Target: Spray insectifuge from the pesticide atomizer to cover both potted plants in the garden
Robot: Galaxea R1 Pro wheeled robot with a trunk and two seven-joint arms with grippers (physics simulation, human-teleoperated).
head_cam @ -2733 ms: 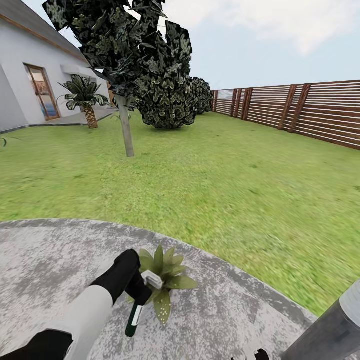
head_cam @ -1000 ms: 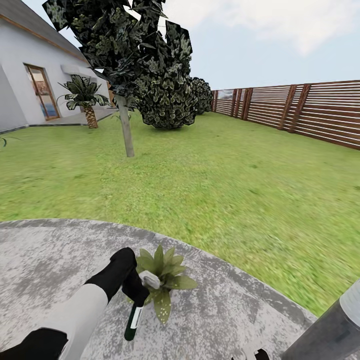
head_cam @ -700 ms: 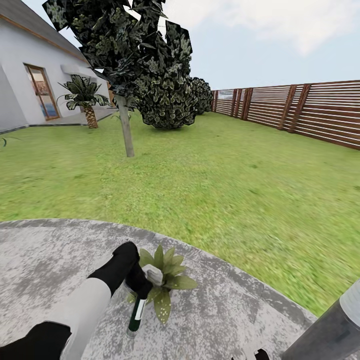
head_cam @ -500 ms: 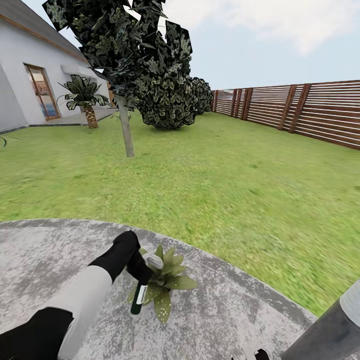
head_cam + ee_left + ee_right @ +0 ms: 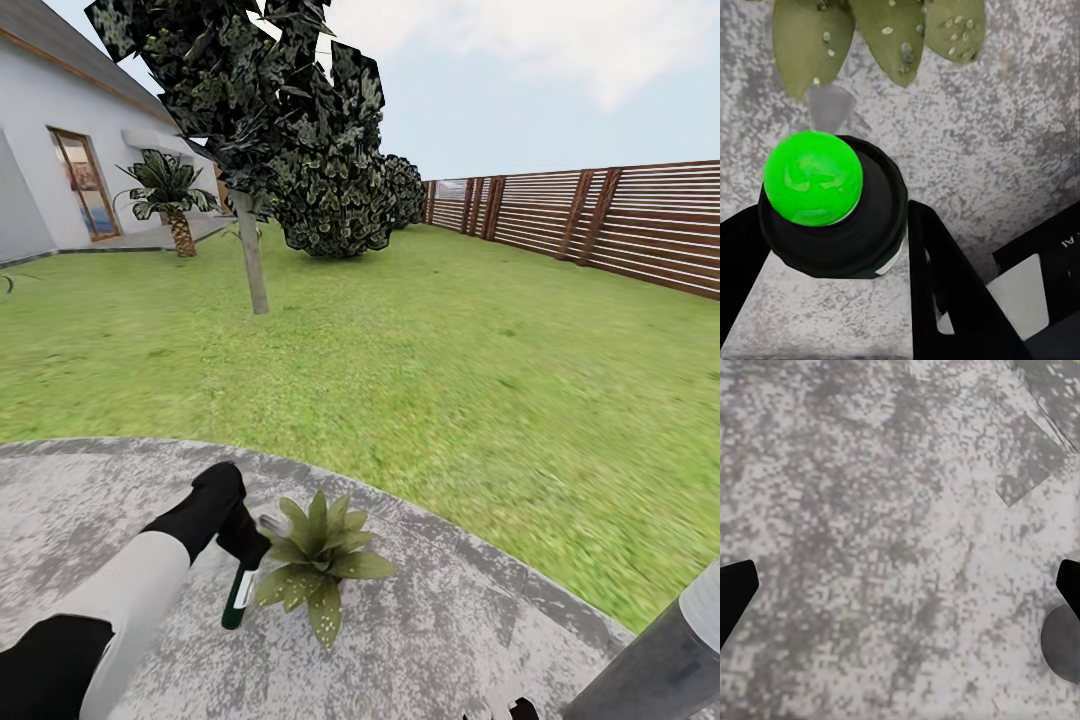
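Spray bottle [image 5: 238,598] gripped beside a potted plant [image 5: 318,561] on the stone patio [image 5: 470,640].

Lower left of the head view — left gripper [image 5: 246,540] clamped on the bottle, green tip [image 5: 813,177] between its dark fingers [image 5: 945,292] in the wrist view, speckled leaves just beyond. Right gripper [image 5: 900,607] spread wide — nothing held, above bare grey stone. Lawn [image 5: 400,350] and fence [image 5: 600,220] behind.

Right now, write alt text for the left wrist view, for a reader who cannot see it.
The left gripper holds the pesticide atomizer, a dark bottle seen end on with its bright green tip toward the camera, between two black fingers. Beyond it lie the speckled green leaves of a potted plant on the mottled grey stone patio.
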